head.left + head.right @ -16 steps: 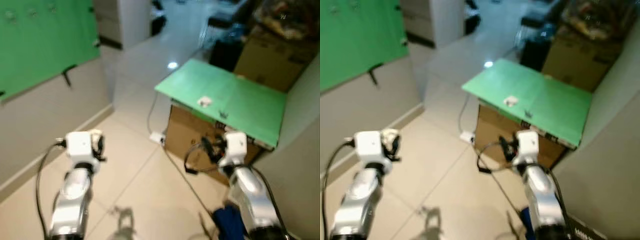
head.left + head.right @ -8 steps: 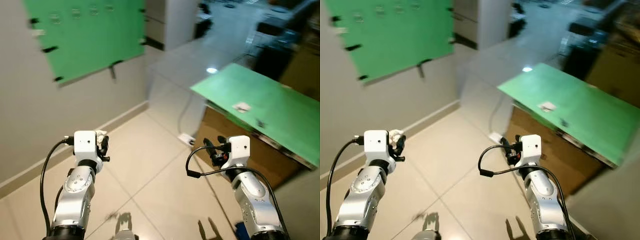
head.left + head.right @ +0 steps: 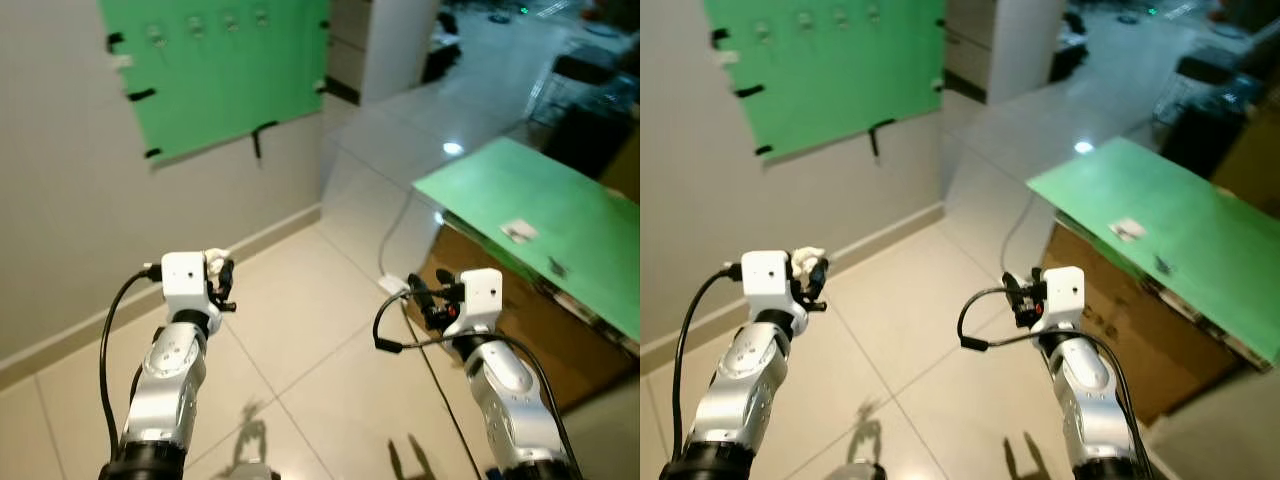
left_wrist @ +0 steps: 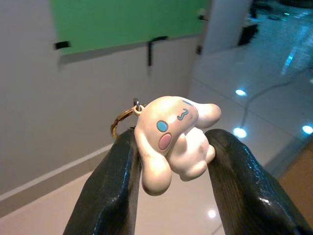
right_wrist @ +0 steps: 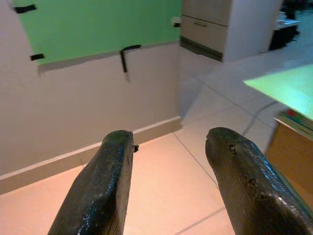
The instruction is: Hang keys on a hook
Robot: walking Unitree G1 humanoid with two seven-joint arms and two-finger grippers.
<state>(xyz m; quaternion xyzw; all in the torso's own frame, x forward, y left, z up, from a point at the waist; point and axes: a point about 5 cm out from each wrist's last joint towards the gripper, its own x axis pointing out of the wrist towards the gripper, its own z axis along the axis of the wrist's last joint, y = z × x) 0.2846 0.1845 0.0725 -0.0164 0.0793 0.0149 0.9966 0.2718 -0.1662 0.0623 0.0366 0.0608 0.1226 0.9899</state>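
My left gripper (image 4: 171, 156) is shut on a white plush-dog key charm (image 4: 175, 139) with a gold key ring (image 4: 120, 122) sticking out behind it. From the head it shows as a pale lump at the left gripper (image 3: 215, 265), held at chest height. A green board (image 3: 215, 70) taped to the grey wall ahead carries a row of small clear hooks (image 3: 195, 27) near its top. My right gripper (image 5: 168, 181) is open and holds nothing; it hovers over the tiled floor, seen from the head as the right gripper (image 3: 418, 297).
A cardboard box (image 3: 520, 320) topped with a green sheet (image 3: 530, 215) stands to my right, a dark cable trailing from it across the floor. A pale cabinet (image 3: 395, 40) stands past the wall's corner. Beige tiles (image 3: 300, 340) lie open ahead.
The camera has swung left and up: the green hook board now sits nearer the middle and the box has slid right. Both arms keep their pose, the left still holding the charm.
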